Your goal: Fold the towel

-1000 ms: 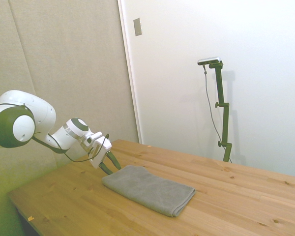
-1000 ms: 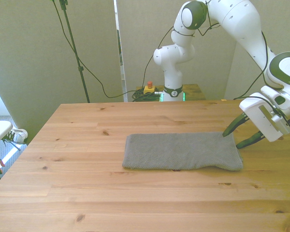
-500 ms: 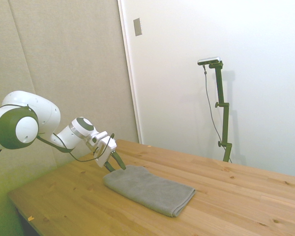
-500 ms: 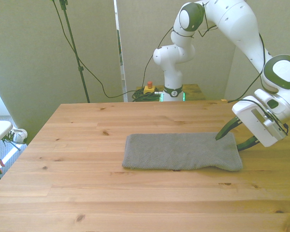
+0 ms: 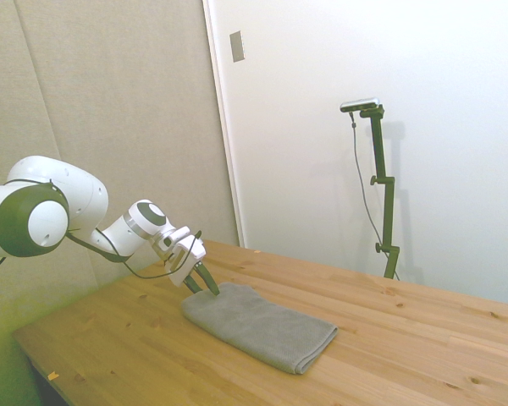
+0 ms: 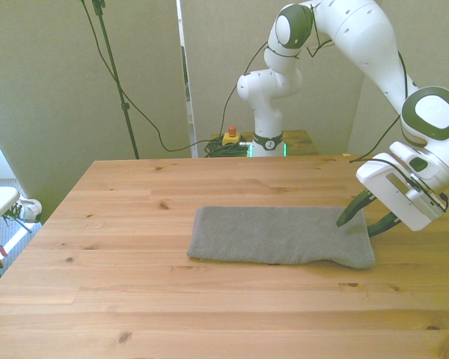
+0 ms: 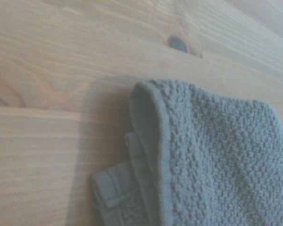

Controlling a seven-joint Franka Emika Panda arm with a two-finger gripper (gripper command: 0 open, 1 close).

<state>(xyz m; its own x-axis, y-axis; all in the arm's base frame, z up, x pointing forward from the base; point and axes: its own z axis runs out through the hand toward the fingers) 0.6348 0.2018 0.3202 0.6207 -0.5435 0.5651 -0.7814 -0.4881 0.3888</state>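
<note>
Gripper [image 6: 365, 221], jaws spread, straddles end of gray towel [image 6: 277, 235] lying flat on wooden table [image 6: 135, 299].

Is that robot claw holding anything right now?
No. The gripper is open, its fingers straddling the towel's end at the front view's right, not closed on it.

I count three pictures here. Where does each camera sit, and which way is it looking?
Side view: stands off one side of the table, looking across it; the white arm enters from the picture's left, its open gripper at the far end of the gray towel.
Front view: across the table, facing the robot; base, whole arm and gripper show at the towel's end on the front view's right.
Wrist view: on the wrist, close above the towel's layered corner; no robot parts show.
Shared: all three show towel and wooden tabletop.
</note>
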